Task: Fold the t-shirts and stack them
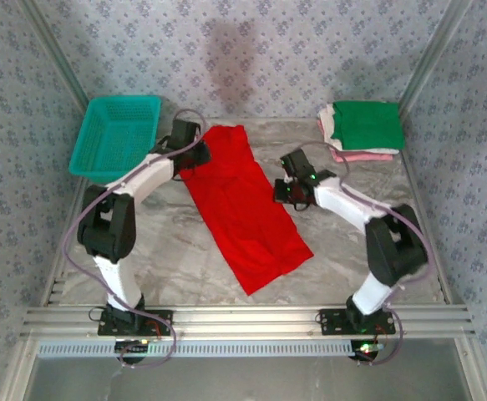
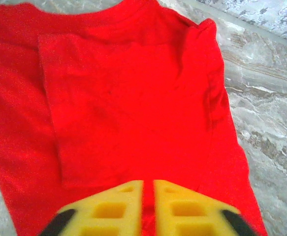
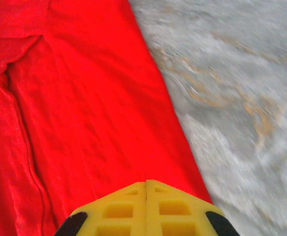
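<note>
Between patterned walls [image 1: 268,50], marbled grey table [image 1: 185,267] under red t-shirt [image 1: 243,209].

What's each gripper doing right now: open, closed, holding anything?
Left gripper: closed to a slit over the red t-shirt; pinch cannot be told.
Right gripper: closed near the shirt's edge, nothing visibly held.

Red tee [image 3: 84,123] cropped, tbl [image 3: 241,98] blurred.

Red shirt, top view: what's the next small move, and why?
Probably pinch the collar end with the left gripper and lift it, starting a crosswise fold toward the hem. The red t-shirt already lies as a long narrow strip, sleeve tucked in. The left fingers sit closed near the collar, and the right gripper is closed at the strip's edge.
</note>
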Robot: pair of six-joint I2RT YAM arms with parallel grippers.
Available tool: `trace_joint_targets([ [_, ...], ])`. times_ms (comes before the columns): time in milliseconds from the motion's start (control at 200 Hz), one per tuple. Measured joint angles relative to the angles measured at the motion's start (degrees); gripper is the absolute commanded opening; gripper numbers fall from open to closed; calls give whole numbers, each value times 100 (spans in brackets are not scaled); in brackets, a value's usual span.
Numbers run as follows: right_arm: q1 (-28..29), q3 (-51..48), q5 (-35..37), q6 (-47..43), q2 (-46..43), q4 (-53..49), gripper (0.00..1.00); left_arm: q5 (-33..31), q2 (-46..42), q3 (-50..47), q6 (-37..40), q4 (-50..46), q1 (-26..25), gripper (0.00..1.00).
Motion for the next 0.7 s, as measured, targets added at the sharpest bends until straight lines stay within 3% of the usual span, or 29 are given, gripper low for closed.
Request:
trace_joint_targets([
  [145,37,1532,-243,-146,1471,-225,0,-90,68,-577,-203,245,4,0],
  [275,79,2070,-354,-146,2205,-319,0,-243,348,-697,-321,262,35,0],
  [495,68,1958,-374,66,2409,-269,0,-275,1340,-24,-407,286,157,0],
  [700,-81,769,-389,726,1773,643,0,79,2181,1137,-420,398,195,0],
])
